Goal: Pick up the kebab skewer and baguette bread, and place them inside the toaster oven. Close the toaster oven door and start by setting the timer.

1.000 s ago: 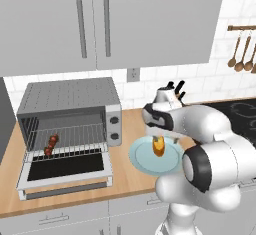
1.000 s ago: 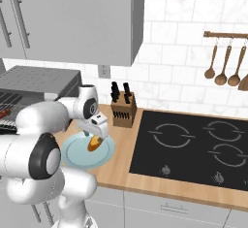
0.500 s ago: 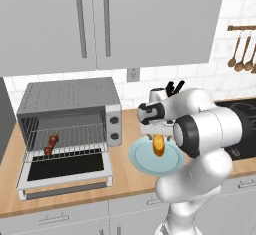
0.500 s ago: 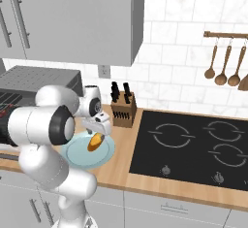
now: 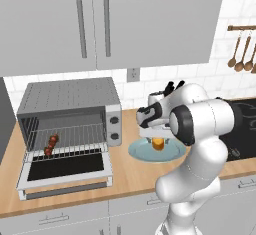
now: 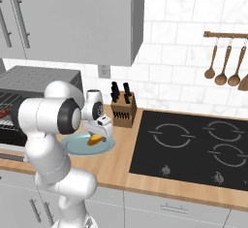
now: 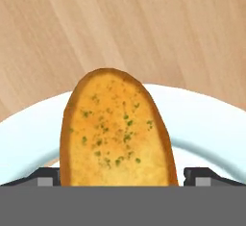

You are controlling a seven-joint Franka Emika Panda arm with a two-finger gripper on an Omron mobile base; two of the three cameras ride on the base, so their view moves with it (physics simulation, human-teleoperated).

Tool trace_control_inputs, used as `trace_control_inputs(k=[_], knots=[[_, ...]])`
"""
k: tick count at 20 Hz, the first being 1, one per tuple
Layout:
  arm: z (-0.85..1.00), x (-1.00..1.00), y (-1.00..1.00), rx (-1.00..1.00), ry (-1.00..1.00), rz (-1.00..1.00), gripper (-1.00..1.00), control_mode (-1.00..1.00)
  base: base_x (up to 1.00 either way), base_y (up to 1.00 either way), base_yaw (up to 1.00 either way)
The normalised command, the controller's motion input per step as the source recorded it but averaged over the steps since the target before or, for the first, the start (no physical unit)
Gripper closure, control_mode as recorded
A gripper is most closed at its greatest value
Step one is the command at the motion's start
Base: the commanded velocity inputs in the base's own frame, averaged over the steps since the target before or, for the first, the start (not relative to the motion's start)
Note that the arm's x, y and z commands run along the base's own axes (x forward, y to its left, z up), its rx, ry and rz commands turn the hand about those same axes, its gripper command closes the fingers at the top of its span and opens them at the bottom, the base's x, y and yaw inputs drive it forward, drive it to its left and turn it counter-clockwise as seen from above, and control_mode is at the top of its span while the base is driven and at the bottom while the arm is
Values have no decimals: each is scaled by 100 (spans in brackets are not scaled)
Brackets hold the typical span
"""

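The baguette bread [image 5: 158, 144] lies on a pale blue plate [image 5: 142, 153] on the wooden counter, to the right of the toaster oven [image 5: 70, 97]. My gripper [image 5: 158, 137] hangs just over the bread, open. In the hand view the bread [image 7: 115, 129] fills the gap and one dark fingertip [image 7: 46, 176] stands on each side of it. The toaster oven door [image 5: 65, 167] lies dropped open. On the wire rack inside rests the kebab skewer [image 5: 51, 145]. From the right base view the bread [image 6: 96, 139] shows under the hand [image 6: 103, 130].
A knife block [image 6: 122, 112] stands behind the plate [image 6: 76, 145] by the wall. The black cooktop [image 6: 193, 144] takes up the counter to the right. Wooden spoons [image 6: 222, 67] hang on a wall rail. Cabinets [image 5: 100, 24] hang above the oven.
The arm's elbow has swung round and up while the hand stayed over the plate, settling lower around the bread. The jaws remain wide.
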Motion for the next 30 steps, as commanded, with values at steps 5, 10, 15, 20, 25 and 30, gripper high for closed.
trace_control_inputs(k=[5, 10, 15, 20, 25, 30], knots=[[-12, 0, 0, 0, 0, 0, -100, -100, 0, 0, 0], [-15, -21, 0, 0, 0, 0, 100, -100, 0, 0, 0], [-13, -16, 0, 0, 0, 0, 100, -100, 0, 0, 0], [30, -9, 0, 3, -7, 0, 100, -100, 0, 0, 0], [100, -70, 35, 13, -10, 0, 100, -100, 0, 0, 0], [92, -76, 93, 11, -2, 0, 100, -100, 0, 0, 0]])
